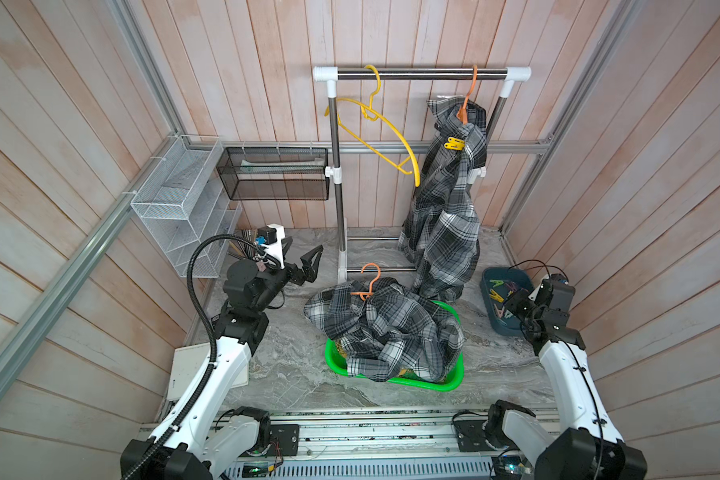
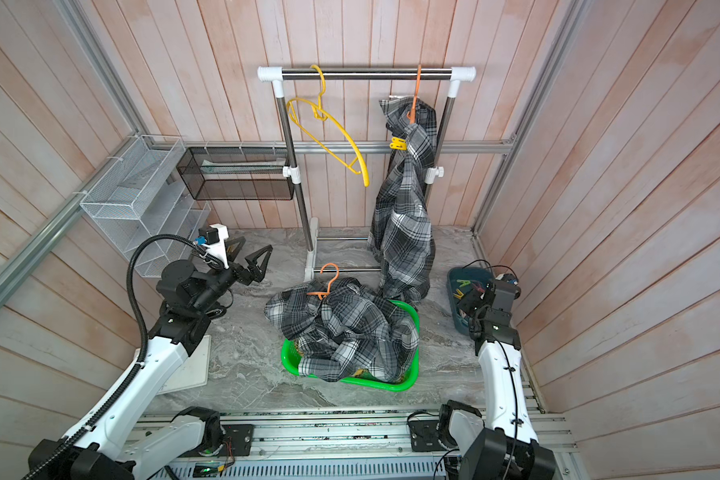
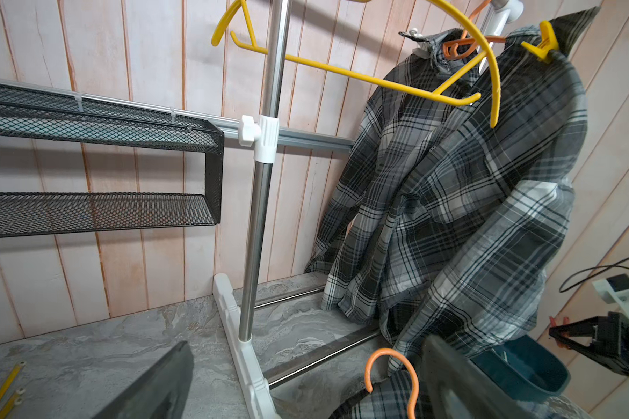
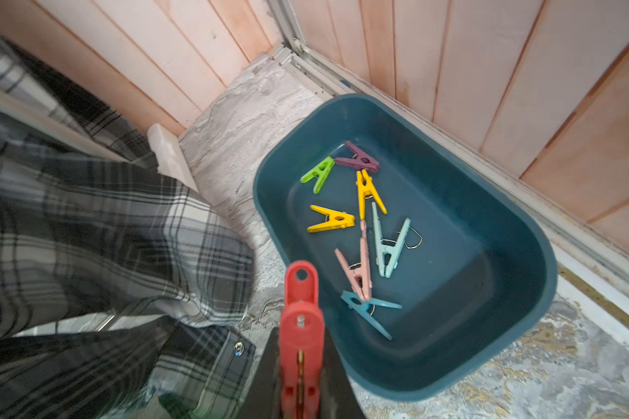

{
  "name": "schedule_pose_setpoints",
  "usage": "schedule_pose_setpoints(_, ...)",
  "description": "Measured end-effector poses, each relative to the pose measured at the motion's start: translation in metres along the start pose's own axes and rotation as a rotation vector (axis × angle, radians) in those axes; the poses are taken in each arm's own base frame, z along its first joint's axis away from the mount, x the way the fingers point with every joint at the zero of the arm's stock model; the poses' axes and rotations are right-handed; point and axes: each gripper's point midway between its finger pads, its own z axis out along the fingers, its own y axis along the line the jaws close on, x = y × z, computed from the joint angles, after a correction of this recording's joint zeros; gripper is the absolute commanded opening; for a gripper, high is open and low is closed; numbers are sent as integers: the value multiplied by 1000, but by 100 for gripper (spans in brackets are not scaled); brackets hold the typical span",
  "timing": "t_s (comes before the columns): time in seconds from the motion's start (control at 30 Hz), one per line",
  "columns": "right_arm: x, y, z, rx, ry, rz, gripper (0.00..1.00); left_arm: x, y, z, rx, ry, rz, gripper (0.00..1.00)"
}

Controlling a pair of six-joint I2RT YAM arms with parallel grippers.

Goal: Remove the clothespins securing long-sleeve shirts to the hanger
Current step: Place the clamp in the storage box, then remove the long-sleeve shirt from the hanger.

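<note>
A grey plaid long-sleeve shirt [image 1: 445, 216] hangs from an orange hanger [image 1: 469, 93] on the rack. A yellow clothespin [image 1: 454, 143] [image 3: 543, 47] is clipped at its shoulder. Another grey plaid shirt [image 1: 387, 328], with its orange hanger [image 1: 368, 282], lies heaped in the green basket [image 1: 391, 380]. My left gripper [image 2: 250, 249] is open and empty, left of the rack's foot. My right gripper [image 4: 300, 381] is shut on a red clothespin [image 4: 300, 319], close to the rim of the dark teal bin [image 4: 523, 254]. Several clothespins [image 4: 360, 232] lie in the bin.
The steel rack [image 1: 420, 74] stands at the back, with an empty yellow hanger [image 1: 375, 124] on it. A black mesh shelf [image 1: 275, 174] and a white mesh organiser [image 1: 175, 199] are fixed to the back left walls. A white board [image 1: 184, 370] lies front left.
</note>
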Motion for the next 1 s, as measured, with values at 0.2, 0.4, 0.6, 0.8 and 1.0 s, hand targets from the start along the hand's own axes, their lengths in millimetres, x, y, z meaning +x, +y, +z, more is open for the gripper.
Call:
schedule_pose_setpoints(0.2, 11, -38, 43, 72, 63, 88, 40, 1, 3, 0, -14, 0, 5, 100)
schedule_pose_setpoints(0.4, -5, -25, 47, 18, 60, 96, 46, 3, 4, 0, -23, 6, 7, 100)
schedule_pose_setpoints(0.6, -50, 45, -18, -209, -112, 10, 46, 10, 7, -1, -36, 22, 4, 100)
schedule_pose_setpoints(0.8, -26, 151, -125, -590, -181, -212, 46, 16, 13, -1, -59, 33, -1, 100)
schedule_pose_setpoints(1.0, 34, 198, -184, -880, -53, -353, 46, 21, 17, -1, -72, 41, -4, 100)
